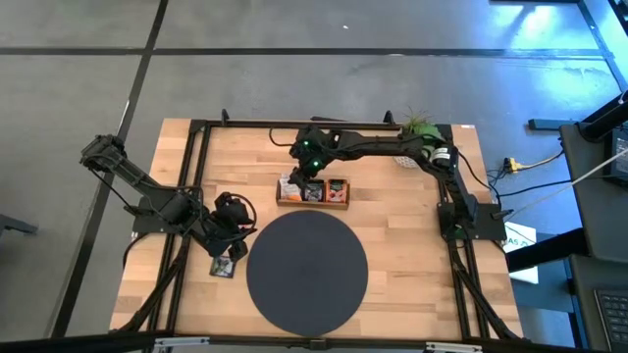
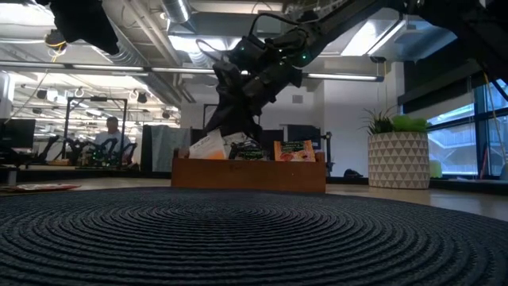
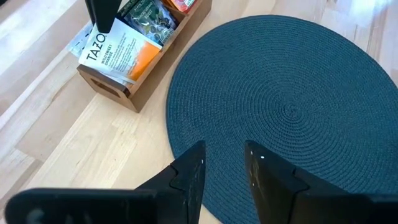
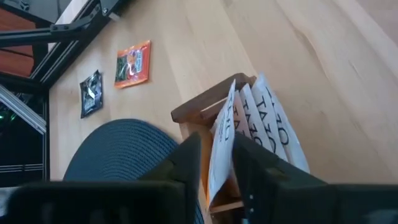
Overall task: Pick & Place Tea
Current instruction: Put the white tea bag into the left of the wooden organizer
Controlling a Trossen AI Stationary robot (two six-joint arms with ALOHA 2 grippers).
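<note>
A brown wooden tray (image 1: 339, 202) with three compartments stands behind the dark round mat (image 1: 306, 270). It holds tea sachets standing upright. White-and-orange ones (image 3: 118, 53) fill its left end compartment. My right gripper (image 4: 217, 165) reaches down into that compartment and is closing on one white sachet (image 4: 221, 140). An orange sachet (image 4: 132, 64) and a black sachet (image 4: 91, 93) lie flat on the table left of the mat. My left gripper (image 3: 222, 165) hovers open over the mat's left edge, with nothing between its fingers. My right gripper has the upper part of a white sachet between its two fingers, not yet pinched. The fingers slant down from the table's far right side. The sachet stands upright, its lower part still inside the tray's left end compartment beside the other white sachets (image 4: 273, 124).
A potted plant in a white patterned pot (image 2: 398, 159) stands at the table's far right corner. The black frame rails (image 1: 186, 196) run along the table's left and right sides. A person sits in the room beyond the table (image 2: 111, 139).
</note>
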